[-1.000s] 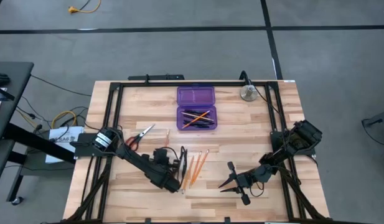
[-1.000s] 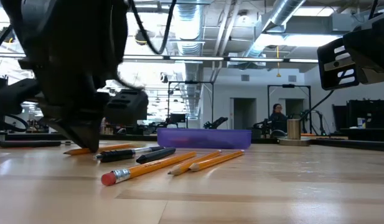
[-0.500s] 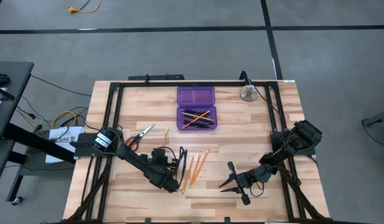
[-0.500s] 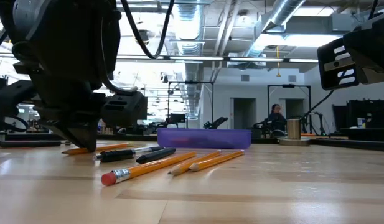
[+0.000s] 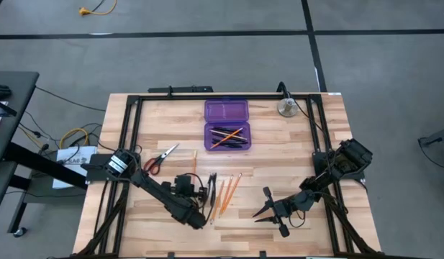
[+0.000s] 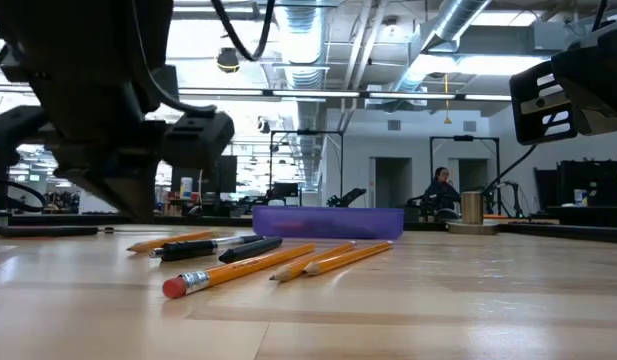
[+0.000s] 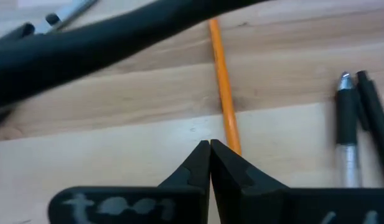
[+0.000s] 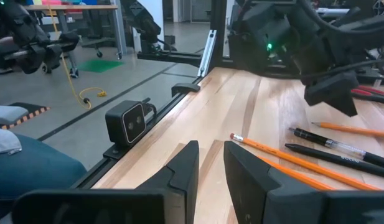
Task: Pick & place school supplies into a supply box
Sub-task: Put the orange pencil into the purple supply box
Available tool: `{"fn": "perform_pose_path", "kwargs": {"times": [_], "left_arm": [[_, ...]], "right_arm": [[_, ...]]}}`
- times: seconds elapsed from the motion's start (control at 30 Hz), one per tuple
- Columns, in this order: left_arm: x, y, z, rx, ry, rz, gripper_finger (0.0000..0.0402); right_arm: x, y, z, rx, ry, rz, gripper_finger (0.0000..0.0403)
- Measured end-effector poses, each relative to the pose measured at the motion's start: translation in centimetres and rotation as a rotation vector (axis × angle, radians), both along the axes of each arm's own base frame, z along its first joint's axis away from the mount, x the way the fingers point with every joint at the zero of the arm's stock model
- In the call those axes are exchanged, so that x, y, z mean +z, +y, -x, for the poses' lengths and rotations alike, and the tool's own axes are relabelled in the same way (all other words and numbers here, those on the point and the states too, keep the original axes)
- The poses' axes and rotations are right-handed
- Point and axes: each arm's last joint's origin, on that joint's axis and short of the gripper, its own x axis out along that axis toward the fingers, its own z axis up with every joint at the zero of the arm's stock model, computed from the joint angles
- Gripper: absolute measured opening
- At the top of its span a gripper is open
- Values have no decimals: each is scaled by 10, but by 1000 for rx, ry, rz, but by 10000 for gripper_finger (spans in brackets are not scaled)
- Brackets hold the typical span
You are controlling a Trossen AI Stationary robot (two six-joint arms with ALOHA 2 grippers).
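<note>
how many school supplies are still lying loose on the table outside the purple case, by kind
thin orange wooden pencils: 4
thin black pens: 2
small red-handled metal scissors: 1
thin pale pencil: 1
total: 8

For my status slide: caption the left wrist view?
Left tool, shut and empty, poised over an orange pencil on the table, black pens alongside.

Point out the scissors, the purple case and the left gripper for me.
scissors [image 5: 161,157]: high view, near the pivot.
purple case [image 5: 227,110]: high view, lid half.
left gripper [image 7: 210,149]: left wrist view, between the shut fingertips.
</note>
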Motion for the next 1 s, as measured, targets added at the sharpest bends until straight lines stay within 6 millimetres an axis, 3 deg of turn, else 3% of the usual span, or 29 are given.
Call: {"fn": "perform_pose_path", "kwargs": {"times": [0.47,0.7,1.0], "left_arm": [[22,3,-11,-56,-1,-95,0],[37,32,-37,-99,193,48,5],[74,81,-85,-366,312,257,48]], "right_arm": [[0,0,0,0,0,0,72],[0,0,0,0,0,0,72],[0,0,0,0,0,0,72]]}}
